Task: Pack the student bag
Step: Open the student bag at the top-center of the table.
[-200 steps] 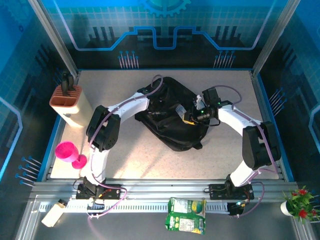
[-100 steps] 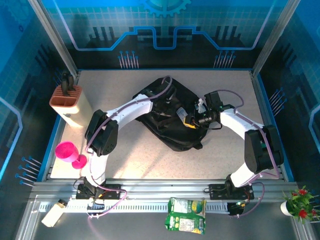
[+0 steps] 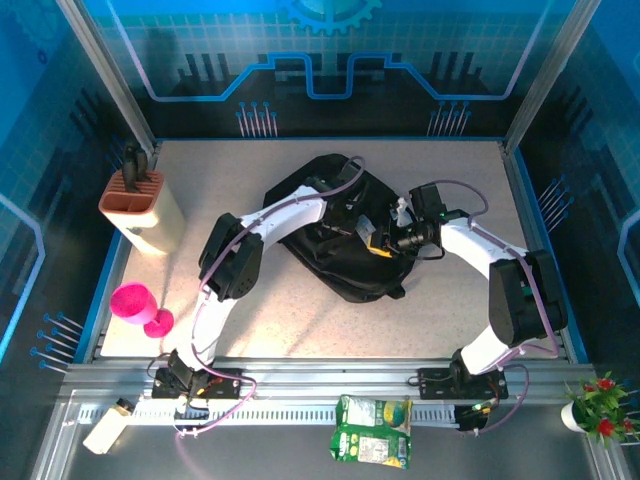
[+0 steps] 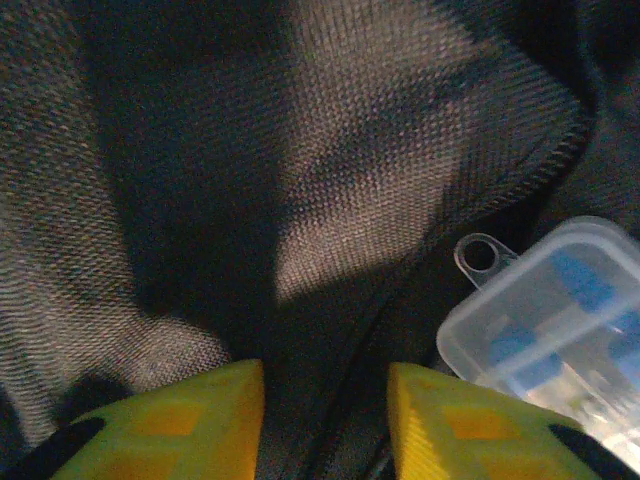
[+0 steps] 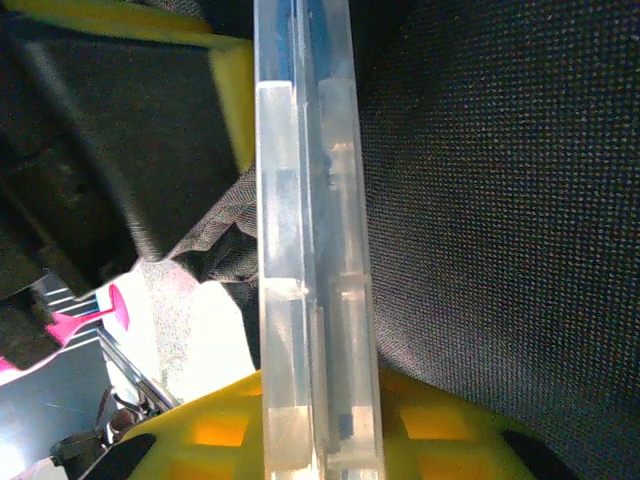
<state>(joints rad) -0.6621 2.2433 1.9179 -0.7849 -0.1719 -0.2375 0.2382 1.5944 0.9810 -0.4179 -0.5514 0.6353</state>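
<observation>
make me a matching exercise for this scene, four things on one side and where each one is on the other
Things:
1. student bag
2. clear plastic case
3. pink goblet
4. green packet

Places:
a. by the near left edge of the table
b. between the fingers of the right gripper
c. off the table, on the grey ledge at the near side
d. middle of the table, towards the far side

Pairs: 1-d, 2-b, 3-a, 4-c
</observation>
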